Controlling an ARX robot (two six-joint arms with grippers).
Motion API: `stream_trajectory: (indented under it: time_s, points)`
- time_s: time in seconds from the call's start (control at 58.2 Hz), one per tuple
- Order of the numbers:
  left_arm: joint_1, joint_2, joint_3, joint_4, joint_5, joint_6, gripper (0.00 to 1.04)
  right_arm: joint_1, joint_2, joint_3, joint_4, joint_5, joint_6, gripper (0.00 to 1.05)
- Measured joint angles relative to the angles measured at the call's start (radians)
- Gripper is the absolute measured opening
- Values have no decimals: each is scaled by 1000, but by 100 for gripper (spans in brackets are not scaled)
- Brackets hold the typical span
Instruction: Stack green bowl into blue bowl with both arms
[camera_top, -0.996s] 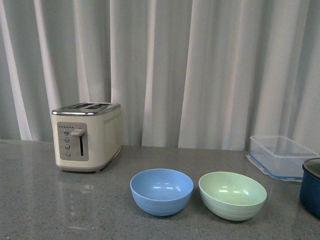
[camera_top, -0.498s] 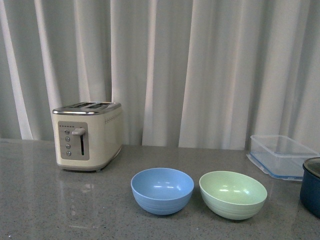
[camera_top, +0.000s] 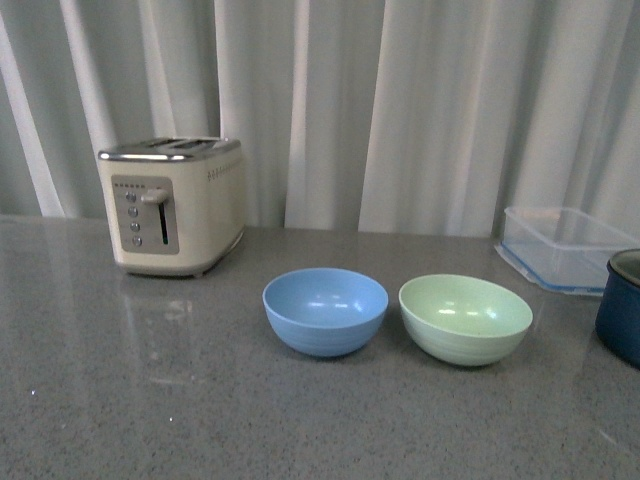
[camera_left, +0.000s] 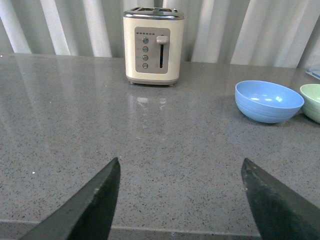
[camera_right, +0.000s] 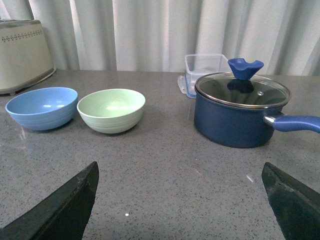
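Observation:
The light blue bowl (camera_top: 325, 311) and the pale green bowl (camera_top: 465, 318) stand side by side on the grey countertop, blue on the left, both empty and upright. No arm shows in the front view. In the left wrist view my left gripper (camera_left: 181, 167) is open over bare counter, with the blue bowl (camera_left: 268, 101) well ahead of it and the green bowl (camera_left: 312, 101) cut off at the frame edge. In the right wrist view my right gripper (camera_right: 181, 170) is open above the counter; the green bowl (camera_right: 111, 110) and blue bowl (camera_right: 41, 107) lie ahead of it.
A cream toaster (camera_top: 172, 203) stands at the back left. A clear plastic container (camera_top: 565, 247) sits at the back right, with a dark navy pot (camera_right: 241, 108) with a glass lid in front of it. White curtains hang behind the counter.
The front view has tilted down: toaster, bowls and container all sit higher in the frame and more counter shows in front. The bowls have not moved relative to each other.

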Motion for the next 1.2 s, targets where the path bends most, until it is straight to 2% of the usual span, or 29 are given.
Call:
stream_trajectory:
  time_s: [0.069, 0.12, 0.446, 0.515, 0.567, 0.601, 0.721, 0.807, 0.944, 1.202]
  points:
    - [0, 0, 0, 0, 0, 0, 93, 0, 0, 0, 0, 0, 0, 95]
    - [0, 0, 0, 0, 0, 1, 100, 0, 0, 0, 0, 0, 0, 95]
    - [0, 0, 0, 0, 0, 3, 98, 0, 0, 0, 0, 0, 0, 95]
    - [0, 0, 0, 0, -1, 3, 98, -46, 44, 21, -40, -173, -65, 95]
    - [0, 0, 0, 0, 2, 3, 98, -50, 119, 43, -4, -286, -112, 95]
    - [0, 0, 0, 0, 2, 3, 98, -35, 172, 63, 32, -307, -127, 95]
    - [0, 0, 0, 0, 0, 3, 98, 62, 427, 188, 193, -258, -156, 95]
    - [0, 0, 0, 0, 1, 3, 98, 100, 629, 314, 212, -209, -130, 95]
    - [0, 0, 0, 0, 1, 3, 98, 132, 952, 554, 116, -148, -8, 95]
    - [0, 0, 0, 0, 0, 3, 98, 142, 1522, 1077, -172, -56, 204, 95]
